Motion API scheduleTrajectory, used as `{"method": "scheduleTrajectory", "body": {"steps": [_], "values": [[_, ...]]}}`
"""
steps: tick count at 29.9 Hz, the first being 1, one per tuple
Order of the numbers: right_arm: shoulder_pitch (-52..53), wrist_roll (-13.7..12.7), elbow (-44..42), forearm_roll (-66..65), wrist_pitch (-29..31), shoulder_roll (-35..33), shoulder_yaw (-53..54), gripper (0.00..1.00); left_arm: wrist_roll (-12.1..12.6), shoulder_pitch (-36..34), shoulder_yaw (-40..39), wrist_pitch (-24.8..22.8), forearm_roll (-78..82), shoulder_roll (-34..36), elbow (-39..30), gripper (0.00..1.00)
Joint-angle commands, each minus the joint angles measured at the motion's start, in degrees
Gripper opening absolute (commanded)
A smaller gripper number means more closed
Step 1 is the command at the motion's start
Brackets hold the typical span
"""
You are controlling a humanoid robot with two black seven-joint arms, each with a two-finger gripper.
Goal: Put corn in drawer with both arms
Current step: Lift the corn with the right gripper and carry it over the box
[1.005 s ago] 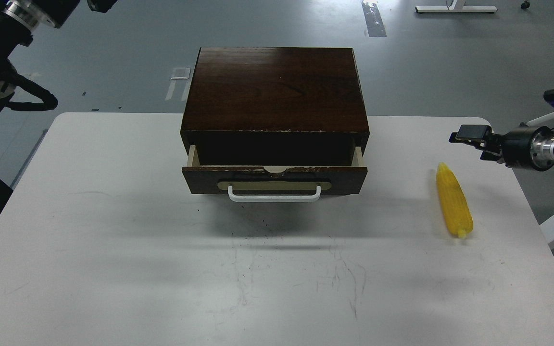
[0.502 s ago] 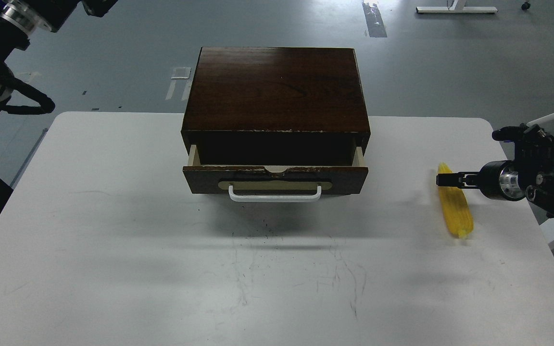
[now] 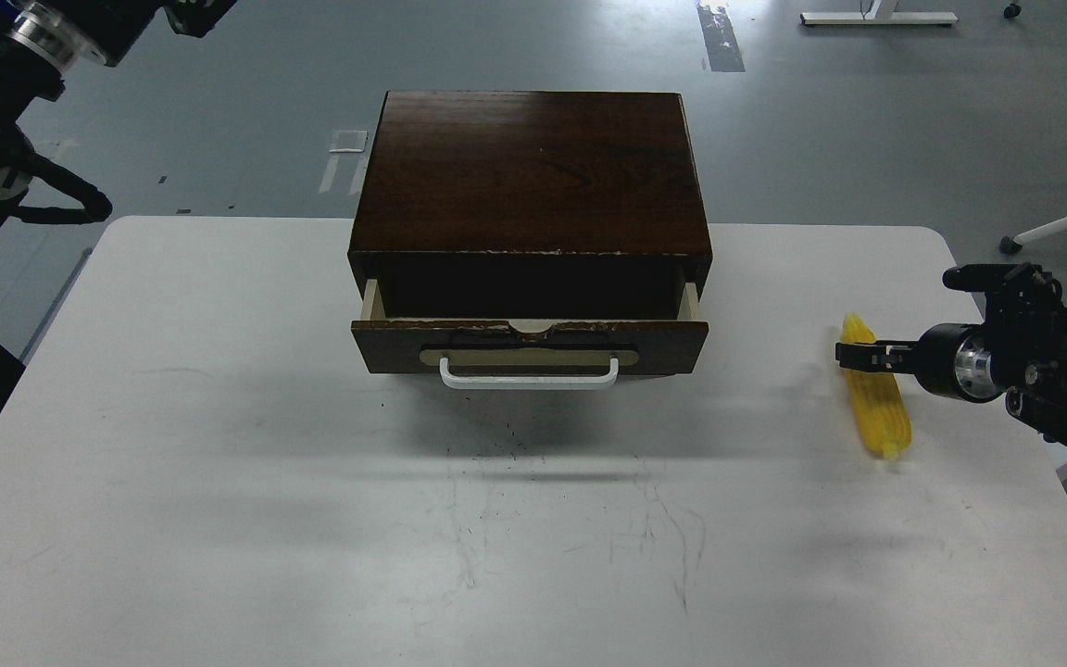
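The corn point(image 3: 878, 408) lies on the white table point(image 3: 219, 445) at the right, narrow tip pointing away from me. My right gripper point(image 3: 853, 355) comes in from the right edge. Its thin black fingers point(image 3: 867, 354) reach across the corn's far third, seen side-on, so I cannot tell their gap or whether they touch it. The drawer point(image 3: 530, 345) of the dark brown box point(image 3: 533, 171) is pulled out a little, with a white bar handle point(image 3: 528, 375) and a dark inside. My left arm point(image 3: 43, 42) is raised at the top left. Its gripper point(image 3: 202, 11) is cut off by the top edge.
The table's rounded right edge point(image 3: 1006, 371) runs to the right of the corn. Grey floor with tape marks lies beyond the table. A white frame leg with a castor point(image 3: 1052, 227) stands off the table at the right.
My right gripper has come down and left from above and to the right of the corn to across its far part. The corn, drawer and left arm have hardly moved.
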Motion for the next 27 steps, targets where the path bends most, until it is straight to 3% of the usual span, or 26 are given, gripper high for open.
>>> {"method": "scheduleTrajectory", "body": {"steps": [1, 3, 6, 15, 19, 27], "values": [[0.18, 0.00, 0.28, 0.65, -0.16, 0.20, 0.68, 0.38, -0.01, 0.19, 0.25, 0.00, 0.02, -0.04, -0.02, 0.98], [-0.17, -0.09, 0.45, 0.66, 0.19, 0.28, 2.78, 0.12, -0.01, 0.98, 0.25, 0.00, 0.02, -0.04, -0.02, 0.98], [-0.26, -0.09, 0.72, 0.74, 0.37, 0.20, 3.58, 0.00, -0.01, 0.98, 0.34, 0.00, 0.10, -0.13, -0.02, 0.98], [2.98, 1.05, 4.67, 0.74, 0.37, -2.61, 10.08, 0.00, -0.01, 0.98, 0.43, 0.00, 2.91, -0.04, -0.11, 0.98], [11.76, 0.97, 7.74, 0.66, 0.37, -6.39, 12.20, 0.00, -0.01, 0.98, 0.08, 0.00, 2.92, 0.49, -0.19, 0.98], [30.31, 1.05, 13.28, -1.53, 0.02, -6.75, 11.50, 0.00, -0.01, 0.90, -0.10, 0.00, 2.92, 0.66, -0.46, 0.98]]}}
